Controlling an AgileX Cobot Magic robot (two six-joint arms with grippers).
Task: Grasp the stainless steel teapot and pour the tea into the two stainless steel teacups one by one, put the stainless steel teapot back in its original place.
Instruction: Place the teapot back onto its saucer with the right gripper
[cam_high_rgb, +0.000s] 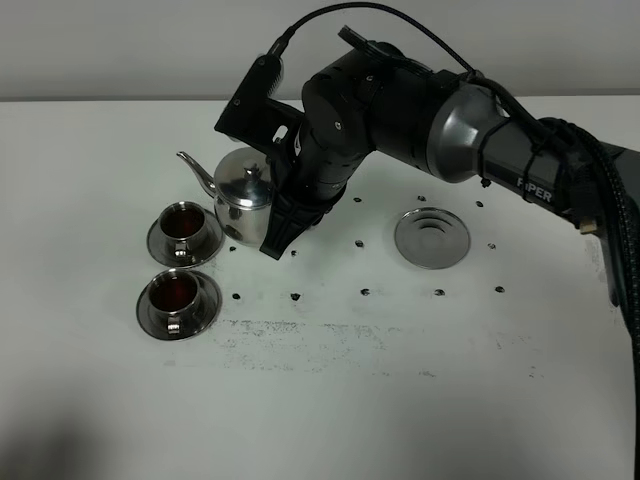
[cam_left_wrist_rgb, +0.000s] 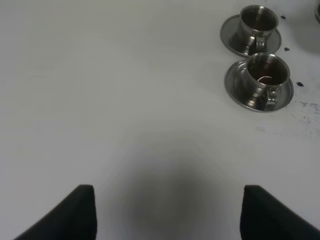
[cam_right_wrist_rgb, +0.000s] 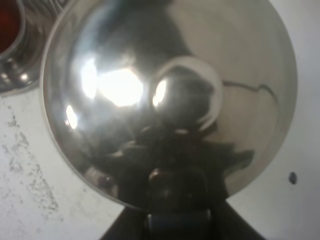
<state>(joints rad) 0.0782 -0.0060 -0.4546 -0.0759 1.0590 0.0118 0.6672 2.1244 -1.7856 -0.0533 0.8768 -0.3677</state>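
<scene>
The stainless steel teapot (cam_high_rgb: 243, 195) is held upright in the air left of the table's middle, with its spout pointing left over the far teacup (cam_high_rgb: 183, 225). The near teacup (cam_high_rgb: 177, 293) sits just in front of it. Both cups stand on saucers and hold dark tea. My right gripper (cam_high_rgb: 278, 228) reaches across and is shut on the teapot's handle. In the right wrist view the teapot's lid (cam_right_wrist_rgb: 170, 95) fills the frame, with the right gripper (cam_right_wrist_rgb: 177, 222) on the handle. The coaster disc (cam_high_rgb: 432, 238) lies empty to the right. My left gripper (cam_left_wrist_rgb: 167, 215) is open over bare table, and the two cups (cam_left_wrist_rgb: 257, 22) (cam_left_wrist_rgb: 265, 75) are far from it.
The white table (cam_high_rgb: 400, 400) carries small black dot marks and a scuffed grey patch to the right of the near cup. The right arm's bulky black body (cam_high_rgb: 400, 100) hangs over the table's middle back. The left arm is out of the exterior view.
</scene>
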